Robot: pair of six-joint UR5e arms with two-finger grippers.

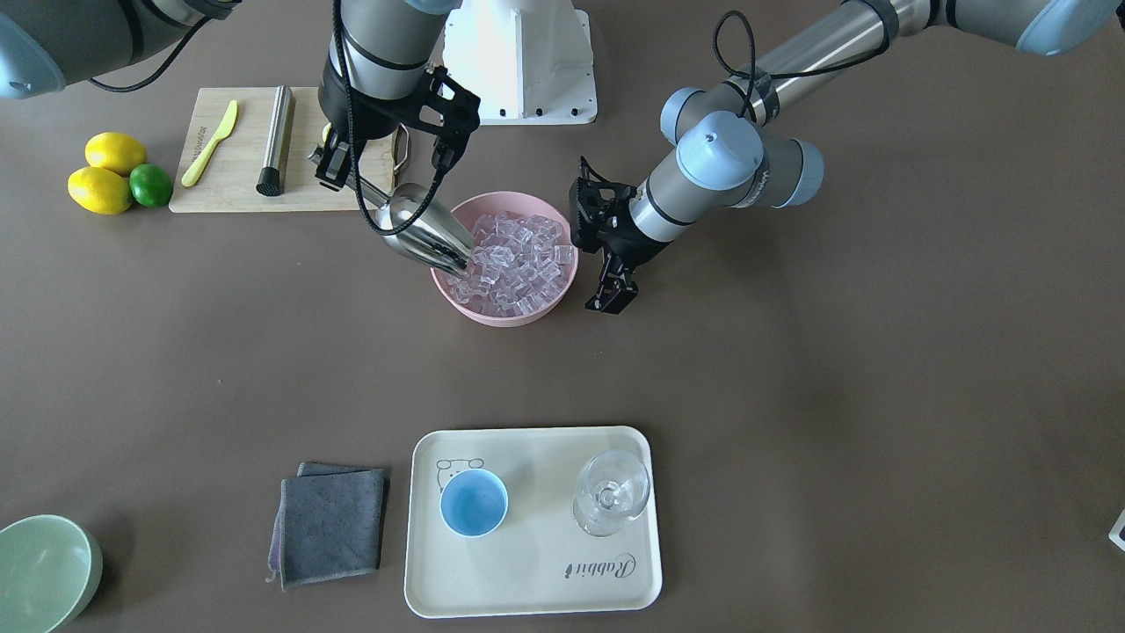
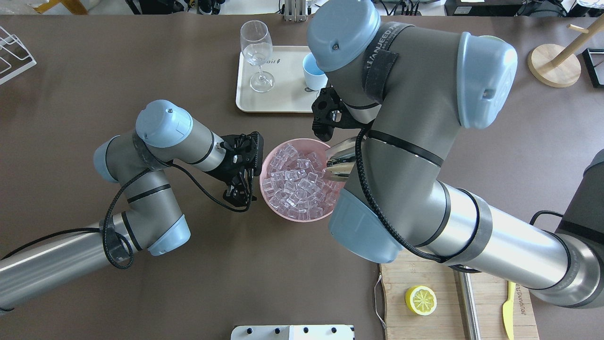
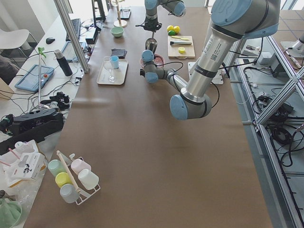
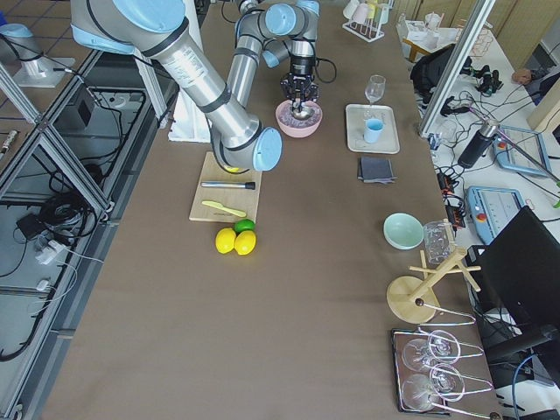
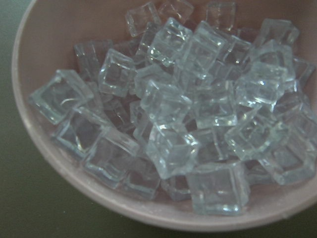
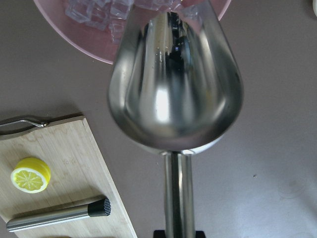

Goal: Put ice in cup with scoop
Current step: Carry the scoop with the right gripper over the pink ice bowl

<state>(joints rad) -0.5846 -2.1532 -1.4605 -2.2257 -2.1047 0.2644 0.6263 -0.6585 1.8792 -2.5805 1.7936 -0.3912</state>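
Note:
My right gripper is shut on the handle of the steel scoop. The scoop tilts down with its front lip among the ice in the pink bowl. The right wrist view shows the scoop's trough empty. My left gripper is open and empty, just beside the bowl on the opposite side; its wrist view looks onto the ice. The light-blue cup stands empty on the cream tray, well away from both grippers.
A clear stemmed glass stands on the tray beside the cup. A grey cloth and pale green bowl lie near it. The wooden board holds a steel rod and yellow knife; lemons lie beside it.

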